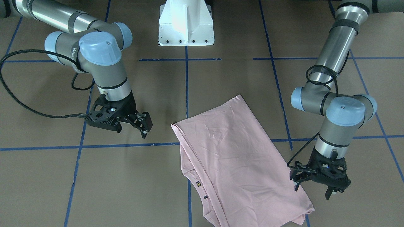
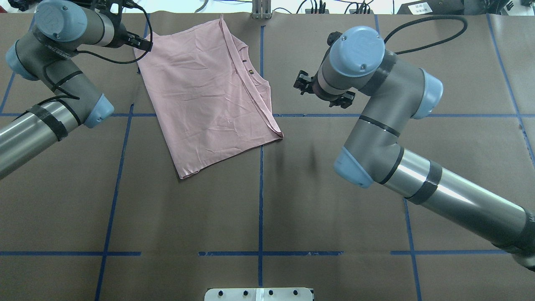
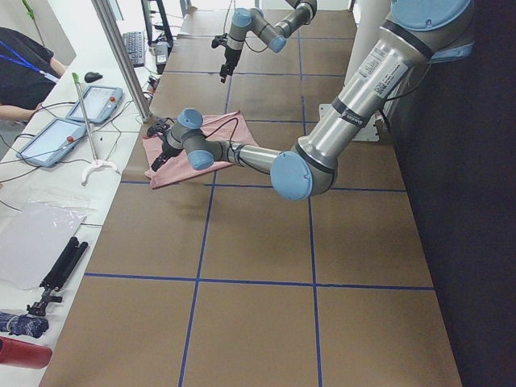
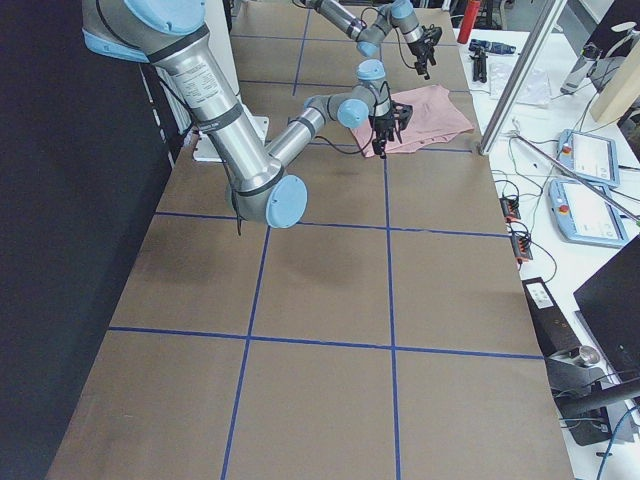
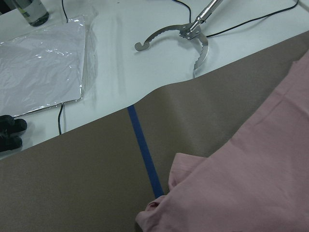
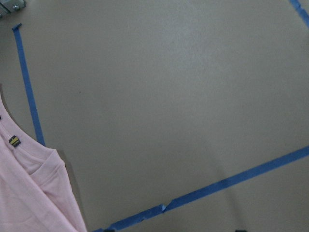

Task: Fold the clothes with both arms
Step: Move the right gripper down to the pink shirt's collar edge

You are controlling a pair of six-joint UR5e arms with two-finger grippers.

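A pale pink T-shirt (image 1: 233, 164) lies folded flat on the brown table (image 1: 126, 183), plain side up. It makes a rough rectangle set askew to the blue tape lines (image 1: 94, 146) that run under it. Its neckline, with a small black-and-yellow tag (image 1: 198, 183), sits on the long edge facing the right arm (image 1: 104, 72).

The left arm (image 1: 337, 47) reaches to the opposite long edge, near the shirt corner farthest from the robot. Its left hand (image 1: 312, 193) points down with its two fingers spread well apart and nothing between them. One finger is over the shirt's edge and the other is just off the cloth. Neither touches the shirt.

The right hand (image 1: 144, 134) is raised above bare table, near the shirt's neckline side but apart from it, and holds nothing. Its fingers stand wide apart.

The white base (image 1: 186, 25) stands well apart from the shirt, on the robot's side.
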